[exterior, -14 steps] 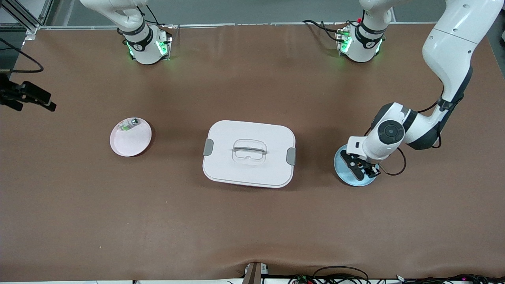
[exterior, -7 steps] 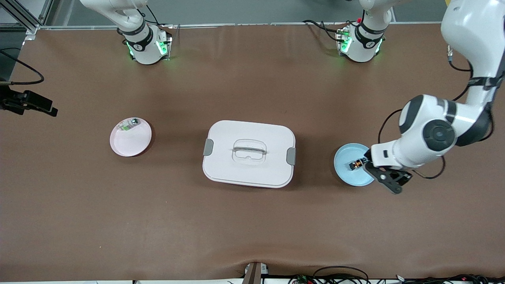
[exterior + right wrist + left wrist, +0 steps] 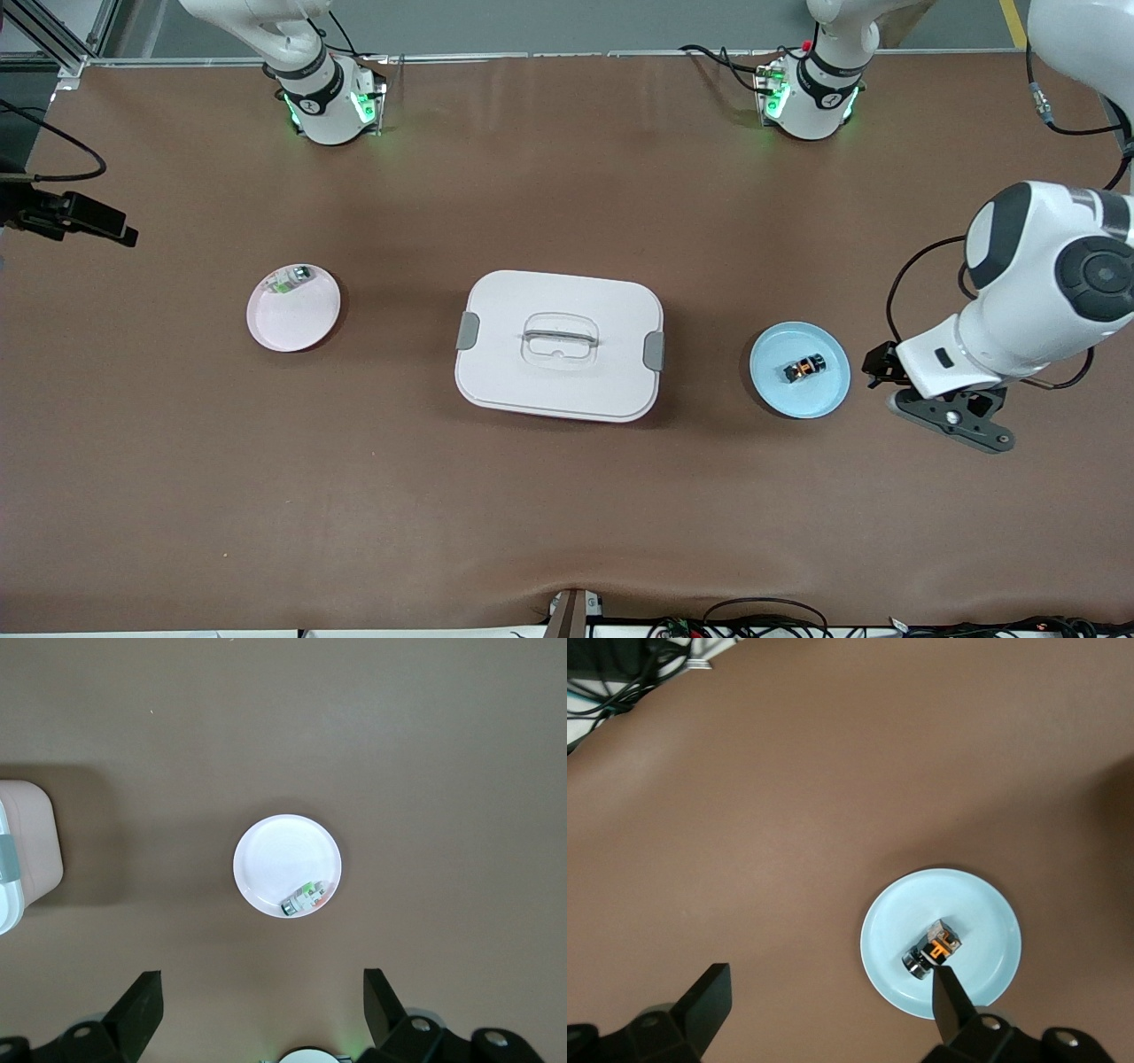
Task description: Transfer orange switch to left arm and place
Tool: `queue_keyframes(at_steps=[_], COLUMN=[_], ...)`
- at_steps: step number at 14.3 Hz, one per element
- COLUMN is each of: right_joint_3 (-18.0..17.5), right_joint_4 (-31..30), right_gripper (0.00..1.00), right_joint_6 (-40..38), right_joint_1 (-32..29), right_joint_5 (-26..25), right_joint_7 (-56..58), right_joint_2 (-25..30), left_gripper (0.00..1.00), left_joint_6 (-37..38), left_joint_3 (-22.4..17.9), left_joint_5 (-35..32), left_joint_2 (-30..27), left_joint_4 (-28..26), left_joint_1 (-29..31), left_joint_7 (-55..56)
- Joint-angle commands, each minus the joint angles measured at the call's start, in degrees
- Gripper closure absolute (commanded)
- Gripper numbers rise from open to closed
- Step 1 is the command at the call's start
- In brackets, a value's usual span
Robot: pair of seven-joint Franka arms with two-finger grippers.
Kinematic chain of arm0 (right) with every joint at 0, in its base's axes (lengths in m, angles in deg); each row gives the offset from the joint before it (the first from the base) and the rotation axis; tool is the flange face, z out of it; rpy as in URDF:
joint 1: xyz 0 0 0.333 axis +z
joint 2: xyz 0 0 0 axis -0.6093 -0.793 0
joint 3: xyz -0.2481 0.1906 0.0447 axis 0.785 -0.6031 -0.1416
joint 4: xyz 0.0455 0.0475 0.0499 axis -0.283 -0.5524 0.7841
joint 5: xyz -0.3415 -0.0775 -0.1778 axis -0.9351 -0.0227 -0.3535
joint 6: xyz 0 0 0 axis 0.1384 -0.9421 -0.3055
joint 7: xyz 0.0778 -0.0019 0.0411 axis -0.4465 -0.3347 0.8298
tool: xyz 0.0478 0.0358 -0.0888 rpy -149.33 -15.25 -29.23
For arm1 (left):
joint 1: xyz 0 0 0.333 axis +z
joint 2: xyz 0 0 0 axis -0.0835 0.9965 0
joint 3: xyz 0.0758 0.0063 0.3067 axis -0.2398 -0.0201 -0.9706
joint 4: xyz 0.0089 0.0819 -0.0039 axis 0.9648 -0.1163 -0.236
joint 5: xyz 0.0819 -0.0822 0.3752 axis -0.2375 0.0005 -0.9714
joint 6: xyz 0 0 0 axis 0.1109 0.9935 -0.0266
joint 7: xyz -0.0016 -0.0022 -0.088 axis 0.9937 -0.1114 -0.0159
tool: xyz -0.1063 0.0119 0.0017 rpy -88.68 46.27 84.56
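Observation:
The orange switch (image 3: 803, 366) lies on its side on the round blue plate (image 3: 780, 395), toward the left arm's end of the table. In the left wrist view the switch (image 3: 933, 951) lies on the plate (image 3: 902, 920) close to one fingertip (image 3: 948, 992). My left gripper (image 3: 888, 372) is open and empty, raised over bare table beside the plate (image 3: 830, 1005). My right gripper (image 3: 263, 1005) is open and empty, high above the table; only a black part of it (image 3: 80, 220) shows in the front view. The white box (image 3: 559, 344) stands at the table's middle.
A pink plate (image 3: 293, 312) holding a small green-and-silver component (image 3: 288, 282) sits toward the right arm's end; both show in the right wrist view, plate (image 3: 282, 850) and component (image 3: 304, 898). The box's edge (image 3: 22, 850) shows there too.
My left gripper was down on the blue plate at the switch. It has let go, risen and drawn away toward the left arm's end. The switch stays on the plate.

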Motion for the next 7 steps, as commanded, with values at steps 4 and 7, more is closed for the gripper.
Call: queue_keyframes(at_steps=[4, 7], right_joint_3=[-0.83, -0.83], right_joint_4=[-0.09, 1.59], right_gripper=[0.0, 0.0], right_joint_6=[0.74, 0.74], right_joint_1=[-0.99, -0.99], right_joint_5=[-0.75, -0.67], right_joint_7=[-0.44, -0.53], right_joint_2=[2.52, 1.9], left_gripper=[0.0, 0.0], left_joint_6=[10.91, 14.25], left_joint_3=[0.58, 0.23], left_joint_5=[4.87, 4.69], left_joint_2=[-3.22, -7.26], left_joint_4=[4.89, 5.08], left_joint_1=[0.3, 0.48], left_joint_7=[8.14, 8.58])
